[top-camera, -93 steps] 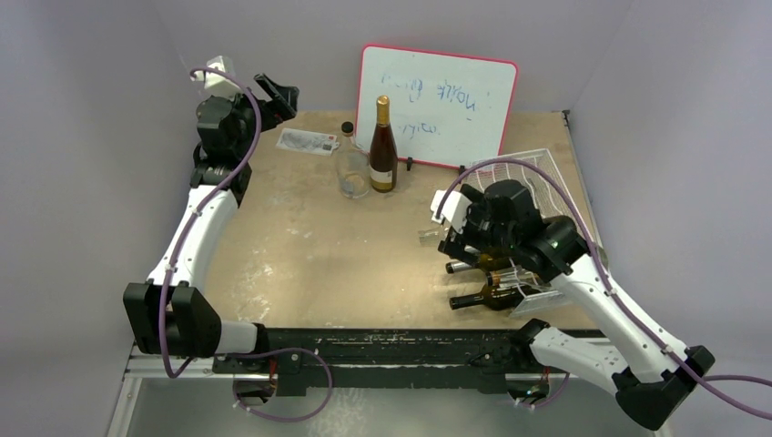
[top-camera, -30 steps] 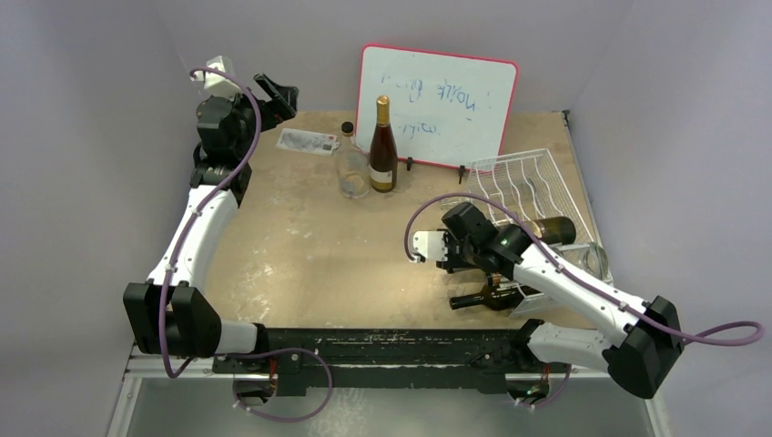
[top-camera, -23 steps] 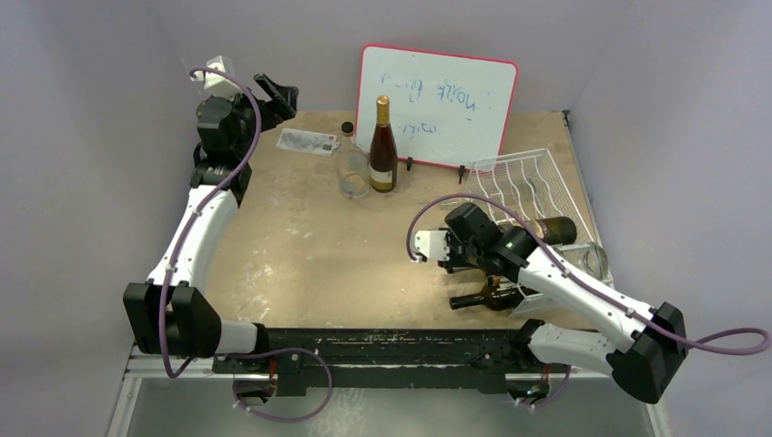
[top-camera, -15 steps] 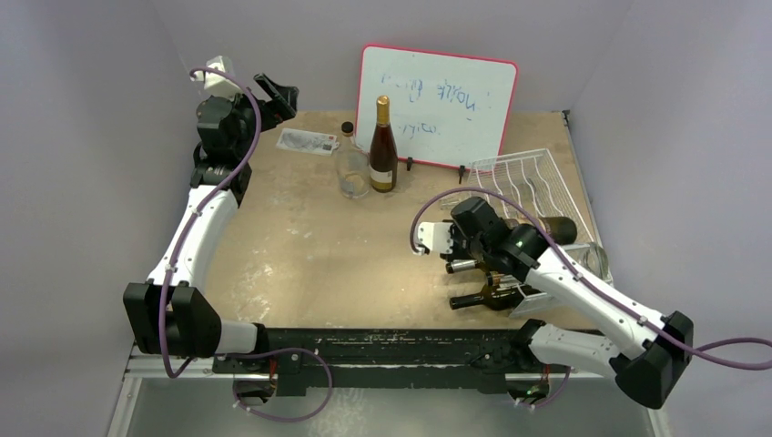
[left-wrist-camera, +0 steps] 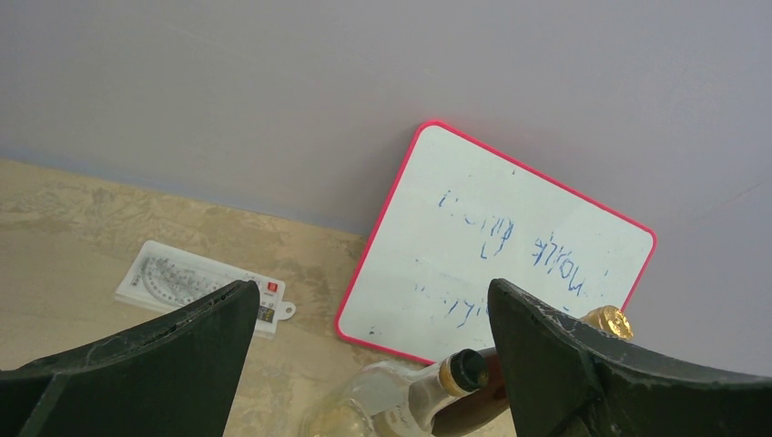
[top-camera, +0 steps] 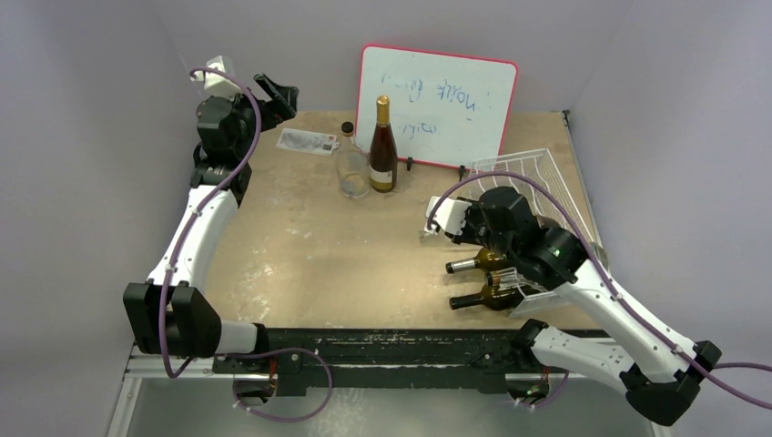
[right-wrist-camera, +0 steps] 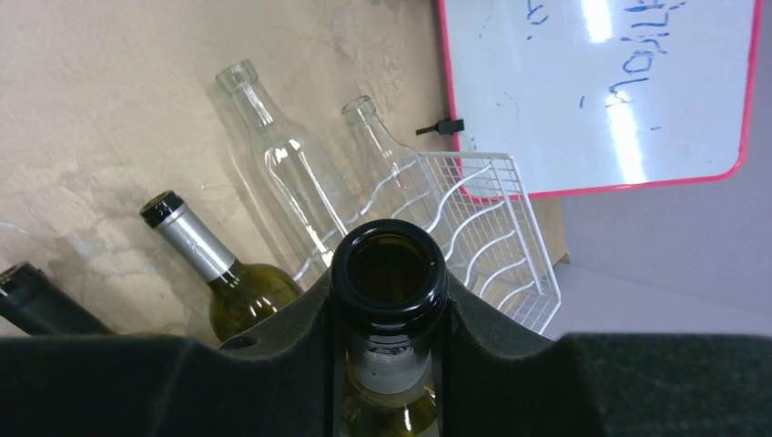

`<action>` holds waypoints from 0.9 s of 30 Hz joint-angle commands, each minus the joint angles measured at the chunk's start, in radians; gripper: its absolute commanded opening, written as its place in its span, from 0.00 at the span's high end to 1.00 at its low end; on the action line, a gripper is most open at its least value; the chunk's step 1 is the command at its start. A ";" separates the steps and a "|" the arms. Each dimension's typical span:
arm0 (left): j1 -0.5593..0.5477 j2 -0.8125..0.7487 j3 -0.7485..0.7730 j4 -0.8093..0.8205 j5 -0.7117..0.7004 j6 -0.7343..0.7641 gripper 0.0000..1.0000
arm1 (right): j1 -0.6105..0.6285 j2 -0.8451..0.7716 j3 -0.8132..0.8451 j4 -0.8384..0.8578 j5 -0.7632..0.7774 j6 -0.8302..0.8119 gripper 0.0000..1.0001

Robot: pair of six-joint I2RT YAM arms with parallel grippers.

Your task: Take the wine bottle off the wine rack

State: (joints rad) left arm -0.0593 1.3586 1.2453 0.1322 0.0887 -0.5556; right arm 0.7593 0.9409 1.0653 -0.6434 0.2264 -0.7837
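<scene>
My right gripper (right-wrist-camera: 389,300) is shut on the neck of a dark green wine bottle (right-wrist-camera: 390,364) whose open mouth faces the wrist camera. Just beyond it is the white wire wine rack (right-wrist-camera: 492,228), with its wavy rows bare at the far end. From above, the right gripper (top-camera: 475,226) sits at the left edge of the wine rack (top-camera: 539,175), and the arm hides the held bottle. My left gripper (left-wrist-camera: 373,364) is open and raised at the far left (top-camera: 278,94), away from the rack.
A silver-capped bottle (top-camera: 478,262) and a dark bottle (top-camera: 487,296) lie in the rack's near end. Two clear bottles (right-wrist-camera: 273,164) lie in the rack. A tall brown bottle (top-camera: 382,146), a clear bottle (top-camera: 350,173) and a red-framed whiteboard (top-camera: 437,105) stand at the back.
The right wrist has moved only a little, and its jaws have closed on the bottle neck. The left arm has not moved.
</scene>
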 commanded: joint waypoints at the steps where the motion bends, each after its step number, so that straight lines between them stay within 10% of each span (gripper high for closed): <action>1: -0.003 -0.029 0.038 0.028 -0.006 0.018 0.04 | 0.003 -0.043 0.101 0.104 0.036 0.021 1.00; 13: -0.004 -0.031 0.039 0.026 -0.006 0.020 0.04 | 0.003 -0.040 0.253 0.189 0.115 0.021 1.00; 27: -0.004 -0.031 0.040 0.021 -0.010 0.024 0.04 | 0.003 0.075 0.386 0.451 -0.142 0.222 1.00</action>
State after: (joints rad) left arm -0.0593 1.3586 1.2453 0.1322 0.0883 -0.5552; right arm 0.7593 1.0115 1.4017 -0.4507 0.1726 -0.6353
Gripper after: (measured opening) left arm 0.959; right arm 0.354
